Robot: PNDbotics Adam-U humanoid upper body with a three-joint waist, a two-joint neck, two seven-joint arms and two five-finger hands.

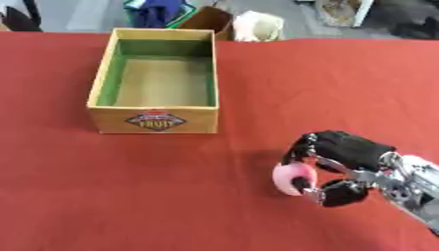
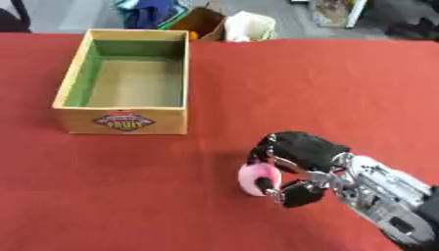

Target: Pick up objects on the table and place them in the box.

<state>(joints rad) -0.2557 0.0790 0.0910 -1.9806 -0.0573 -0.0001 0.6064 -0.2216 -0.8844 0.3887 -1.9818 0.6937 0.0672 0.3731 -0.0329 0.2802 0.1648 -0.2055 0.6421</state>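
A pink round object (image 1: 288, 177) sits low over the red table (image 1: 326, 83), right of centre near the front. My right hand (image 1: 343, 157) comes in from the lower right, its black fingers and thumb curled round the pink object. The wooden box (image 1: 155, 119), with green inner walls and a fruit label on its front, stands open at the back left and nothing shows inside it. The left hand shows in neither view.
Beyond the table's far edge lie bags and boxes on the floor (image 1: 257, 24). Red cloth stretches bare between the box and my right hand.
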